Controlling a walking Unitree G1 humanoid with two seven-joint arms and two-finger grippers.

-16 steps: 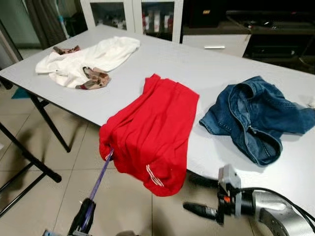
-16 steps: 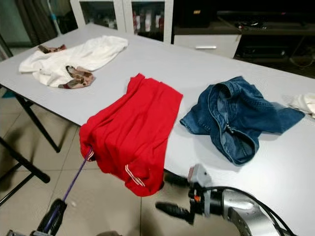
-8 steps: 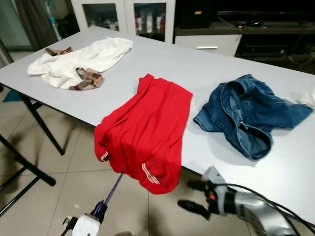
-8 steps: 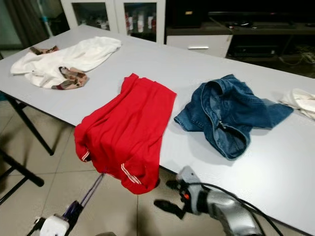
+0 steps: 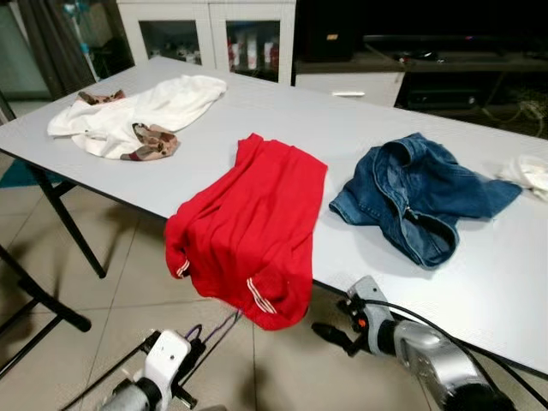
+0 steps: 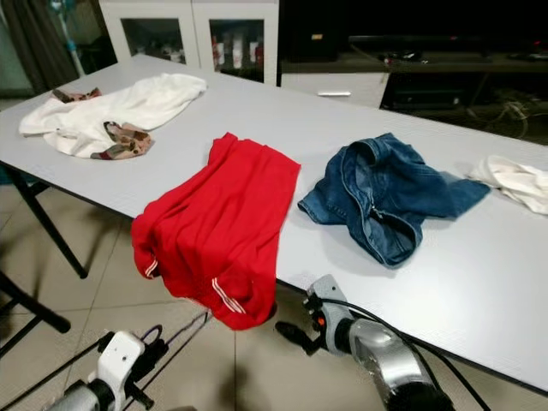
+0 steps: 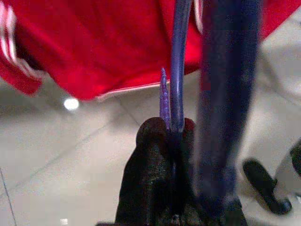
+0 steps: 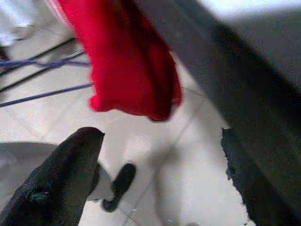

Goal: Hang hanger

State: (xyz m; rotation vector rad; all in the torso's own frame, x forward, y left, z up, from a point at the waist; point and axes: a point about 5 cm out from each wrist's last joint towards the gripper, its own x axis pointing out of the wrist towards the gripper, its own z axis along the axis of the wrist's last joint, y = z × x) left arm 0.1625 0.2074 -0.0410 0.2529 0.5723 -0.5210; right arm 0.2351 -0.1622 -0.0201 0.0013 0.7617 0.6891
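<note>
A red garment (image 5: 248, 227) lies on the grey table (image 5: 342, 111) and droops over its near edge. Below its hem, a thin purple hanger (image 5: 216, 329) runs down to my left gripper (image 5: 193, 348), low over the floor. In the left wrist view the black fingers (image 7: 150, 155) are shut on the hanger's rod (image 7: 178, 70), with the red hem just beyond. My right gripper (image 5: 330, 317) hangs under the table edge, right of the hem, open and holding nothing. Both of its fingers (image 8: 70, 169) show in the right wrist view, facing the red cloth (image 8: 127, 61).
Blue jeans (image 5: 419, 193) lie right of the red garment. A white garment (image 5: 141, 103) with a patterned cloth lies at the far left, another white cloth (image 5: 529, 169) at the far right. Table legs (image 5: 73, 227) and a black floor bar (image 5: 43, 300) stand left.
The camera has shifted. The hanger reached up into the red garment's left side; now my left gripper has drawn it back and down to the hem. My right gripper moved down near the table edge.
</note>
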